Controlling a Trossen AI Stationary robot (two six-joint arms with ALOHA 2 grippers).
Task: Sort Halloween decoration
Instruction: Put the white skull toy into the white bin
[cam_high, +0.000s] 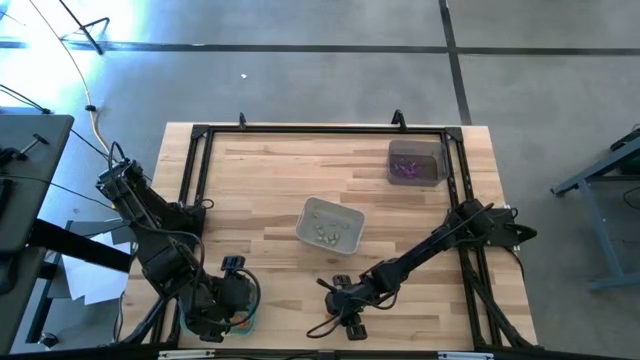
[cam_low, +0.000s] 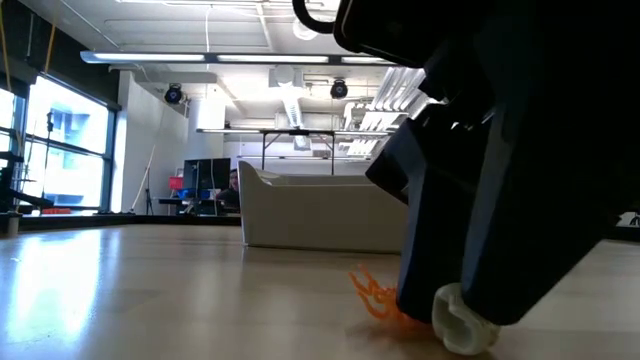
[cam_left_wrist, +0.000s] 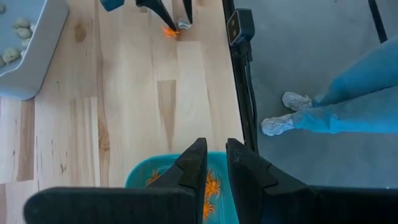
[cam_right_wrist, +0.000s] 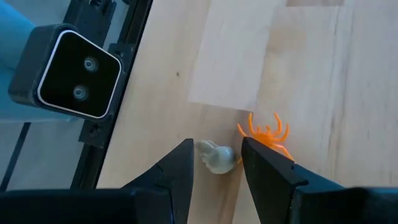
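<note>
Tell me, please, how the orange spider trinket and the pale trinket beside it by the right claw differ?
The orange spider trinket is bright orange with thin splayed legs; the pale trinket is whitish and lumpy, with no legs. The pale trinket lies between the fingers of the right claw; the orange spider trinket lies just outside one finger. Both are tiny and rest on the wooden table near its edge.

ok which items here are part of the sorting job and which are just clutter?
Job:
- pale trinket between the right gripper fingers
- orange spider beside it
- orange spiders in the teal tray under the left gripper
- grey tray, dark tray

Not job:
- black camera
- person's legs
</note>
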